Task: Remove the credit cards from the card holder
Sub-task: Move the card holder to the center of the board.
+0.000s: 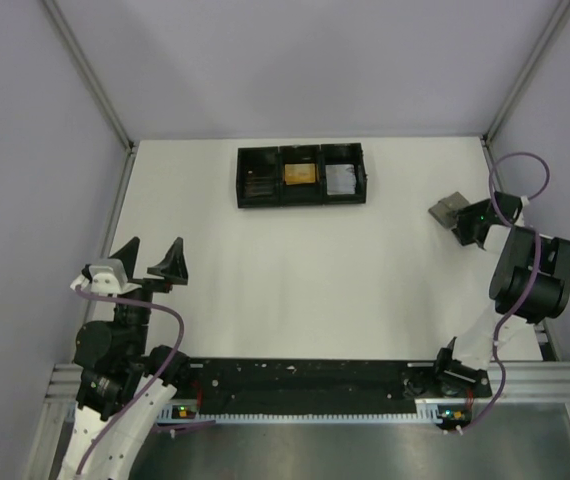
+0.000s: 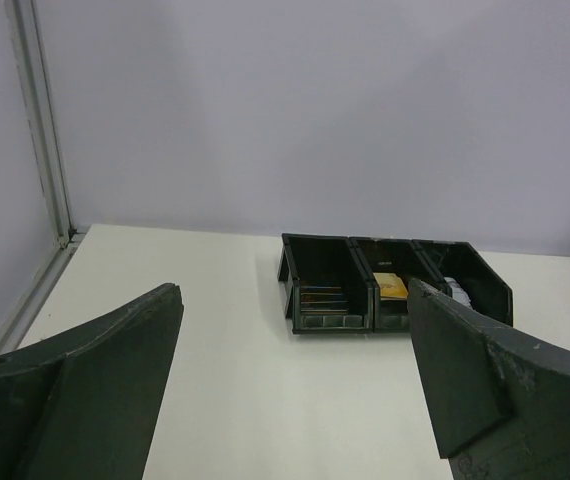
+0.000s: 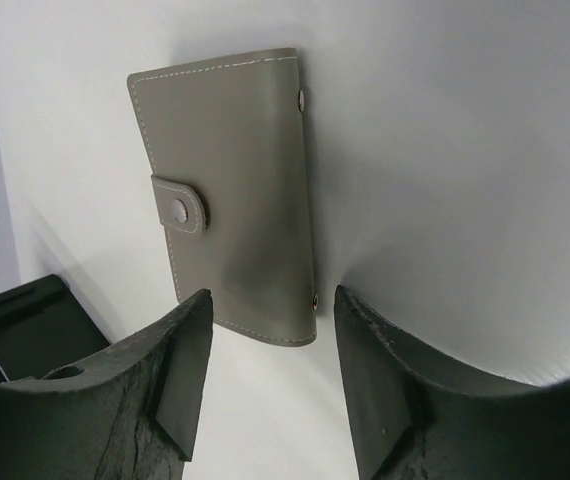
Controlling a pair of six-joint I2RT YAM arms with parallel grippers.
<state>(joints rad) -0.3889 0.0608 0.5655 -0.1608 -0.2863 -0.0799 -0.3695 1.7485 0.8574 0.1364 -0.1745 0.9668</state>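
The card holder (image 3: 235, 190) is a flat grey wallet, shut with a snap tab, lying on the white table at the far right (image 1: 449, 209). My right gripper (image 3: 273, 330) is open, its jaws just short of the holder's near edge, not touching it; in the top view it (image 1: 470, 222) sits right beside the holder. The credit cards are hidden; none shows outside the holder. My left gripper (image 1: 152, 258) is open and empty at the left, far from the holder; in its wrist view it (image 2: 295, 370) faces the tray.
A black three-compartment tray (image 1: 301, 175) stands at the back centre, with dark cards, an orange item (image 1: 299, 173) and a silvery item (image 1: 340, 179) in it; it also shows in the left wrist view (image 2: 395, 285). Walls with metal frame posts close in the table on three sides.
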